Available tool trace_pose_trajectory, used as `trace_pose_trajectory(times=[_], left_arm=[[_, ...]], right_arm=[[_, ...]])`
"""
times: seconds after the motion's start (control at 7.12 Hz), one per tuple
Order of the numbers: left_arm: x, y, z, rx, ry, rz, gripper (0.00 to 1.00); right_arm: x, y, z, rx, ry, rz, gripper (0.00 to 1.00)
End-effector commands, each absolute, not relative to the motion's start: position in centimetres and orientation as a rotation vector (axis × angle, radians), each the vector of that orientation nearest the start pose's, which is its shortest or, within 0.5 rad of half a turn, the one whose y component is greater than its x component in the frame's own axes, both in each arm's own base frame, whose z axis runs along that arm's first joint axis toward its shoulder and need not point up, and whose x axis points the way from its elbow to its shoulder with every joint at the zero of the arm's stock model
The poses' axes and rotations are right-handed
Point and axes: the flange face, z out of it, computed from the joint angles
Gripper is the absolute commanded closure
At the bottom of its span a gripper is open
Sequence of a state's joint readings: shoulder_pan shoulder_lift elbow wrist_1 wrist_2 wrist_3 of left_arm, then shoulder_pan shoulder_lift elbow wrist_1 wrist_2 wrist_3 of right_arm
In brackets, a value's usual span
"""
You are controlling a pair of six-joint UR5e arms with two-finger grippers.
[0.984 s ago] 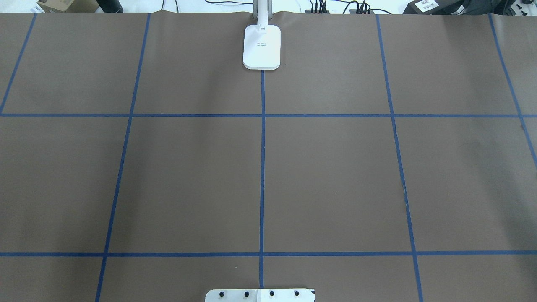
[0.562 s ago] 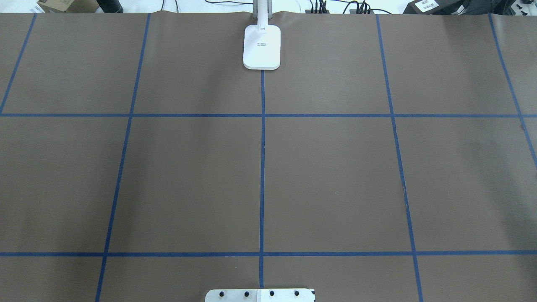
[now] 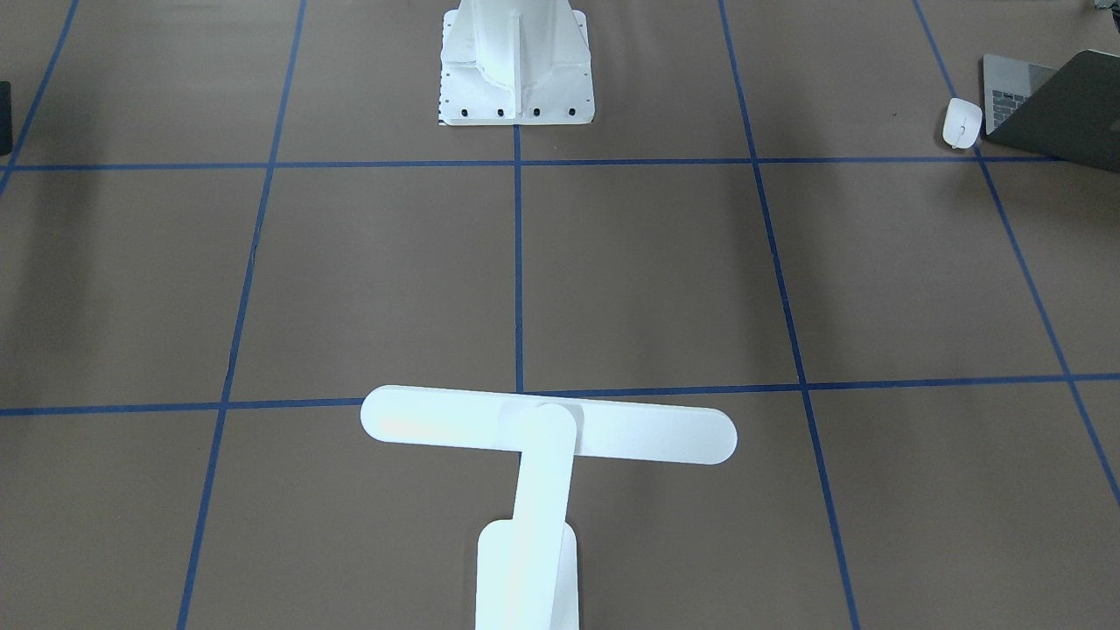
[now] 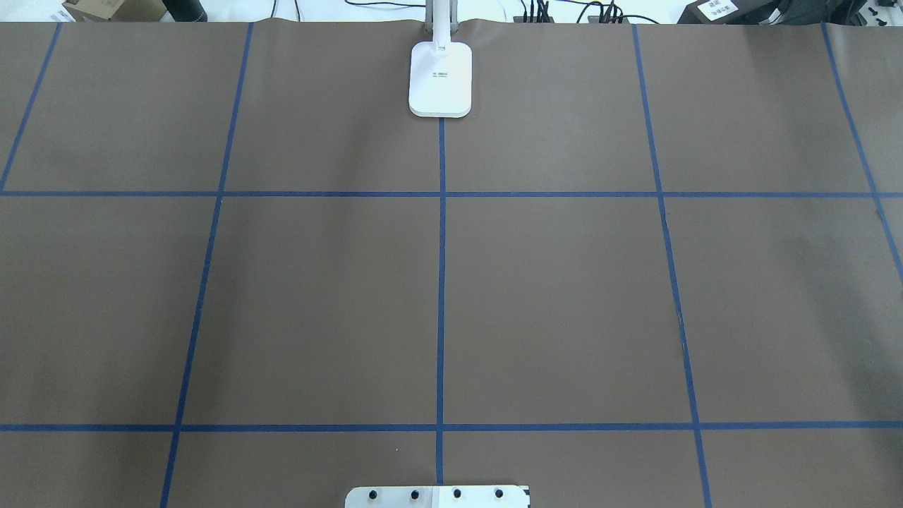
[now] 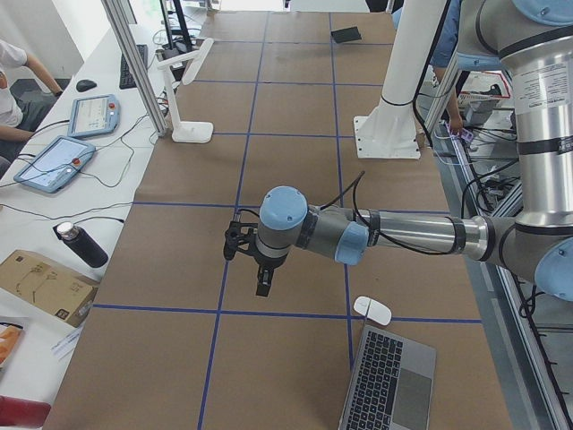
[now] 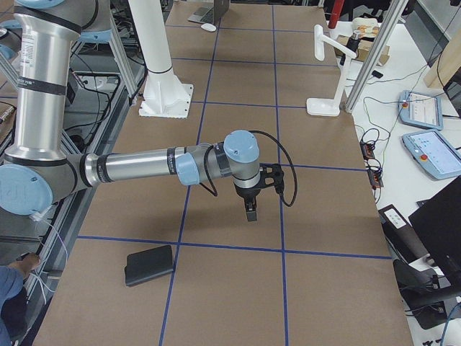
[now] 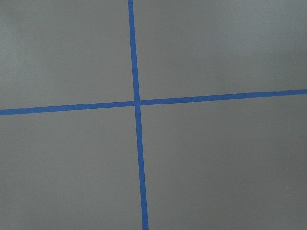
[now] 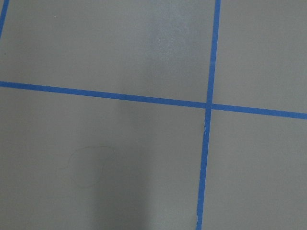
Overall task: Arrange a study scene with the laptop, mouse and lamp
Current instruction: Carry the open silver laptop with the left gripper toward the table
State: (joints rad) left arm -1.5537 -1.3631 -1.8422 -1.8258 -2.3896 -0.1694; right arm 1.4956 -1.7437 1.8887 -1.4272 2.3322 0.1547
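- Left gripper (image 5: pixel 261 287): black fingers pointing down above bare brown paper, nothing seen in them. Spread or pressed together, cannot tell from the side view alone.
- Right gripper (image 6: pixel 250 213): likewise hanging fingers-down over the paper and well apart from every task thing. Finger state, again, cannot tell.
- Under both wrists: only crossings of blue tape (image 7: pixel 136 102).
- Slim space-grey metal laptop with black keys (image 5: pixel 390 383): lying open at the table end on the robot's left, close to the robot's edge.
- Small white glossy oval mouse (image 5: pixel 372 311): just beside the laptop's keyboard deck, perhaps touching it, though too small to say.
- All-white desk lamp with long flat bar head (image 3: pixel 548 427): standing at the far edge on the centre line, opposite the white bolted pedestal (image 3: pixel 516 70).
- Flat black square mat (image 6: pixel 149 264): near the right arm.
- Probably the opening reach, with nothing placed yet.
- Best to send the near left arm to the mouse first, since it crowds the laptop's side.
- Open wide, come straight down, and pinch across the narrow sides: a glossy shell is likely to slip.
- Lift clear before swinging, away from the dark lid.
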Motion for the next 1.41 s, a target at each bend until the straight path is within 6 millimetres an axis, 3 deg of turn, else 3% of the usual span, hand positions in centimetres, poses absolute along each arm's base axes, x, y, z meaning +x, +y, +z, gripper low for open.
trace_pose_trajectory(times=[0.0, 0.56, 1.26], left_arm=[[-5.3, -42.0, 58.4, 0.229, 0.836, -0.010, 0.01], [-5.3, -42.3, 57.3, 0.281, 0.840, 0.016, 0.01], [-5.4, -41.6, 58.6, 0.250, 0.837, -0.010, 0.01]], right_arm=[[3.2, -43.3, 56.8, 0.179, -0.777, -0.028, 0.01], [3.4, -43.2, 57.2, 0.177, -0.753, -0.024, 0.01], [3.3, -43.3, 57.4, 0.177, -0.759, -0.034, 0.01]])
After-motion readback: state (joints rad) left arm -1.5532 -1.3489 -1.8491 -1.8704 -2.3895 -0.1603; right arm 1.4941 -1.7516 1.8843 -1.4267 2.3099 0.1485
